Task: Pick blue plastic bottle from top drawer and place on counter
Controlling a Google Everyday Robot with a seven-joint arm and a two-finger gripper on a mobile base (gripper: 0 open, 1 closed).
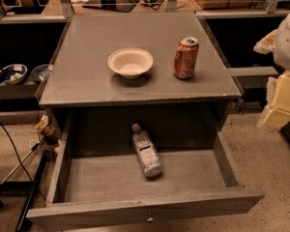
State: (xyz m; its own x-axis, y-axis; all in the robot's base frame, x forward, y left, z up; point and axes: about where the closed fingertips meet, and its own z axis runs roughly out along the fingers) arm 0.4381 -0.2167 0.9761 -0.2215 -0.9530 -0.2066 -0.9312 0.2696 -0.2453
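- Gripper [279, 100] first: it is a pale, yellowish shape at the right edge of the view. It hangs just past the right edge of the counter [87, 71] and higher than the counter top. It is open. It is well apart from the bottle.
- The blue plastic bottle [146, 151] lies on its side on the grey floor of the top drawer. It is about in the middle from side to side. Its white cap points to the back wall and its bottom points to the front.
- The top drawer stands wide open under the counter. A small knob [149, 218] sits on its front panel.
- On the counter, a white bowl [130, 62] sits near the middle.
- A red-orange can [186, 58] stands upright beside the bowl, closer to the right edge. The two do not touch.
- Past the left edge of the counter, a small dish [12, 73] sits on a low shelf.
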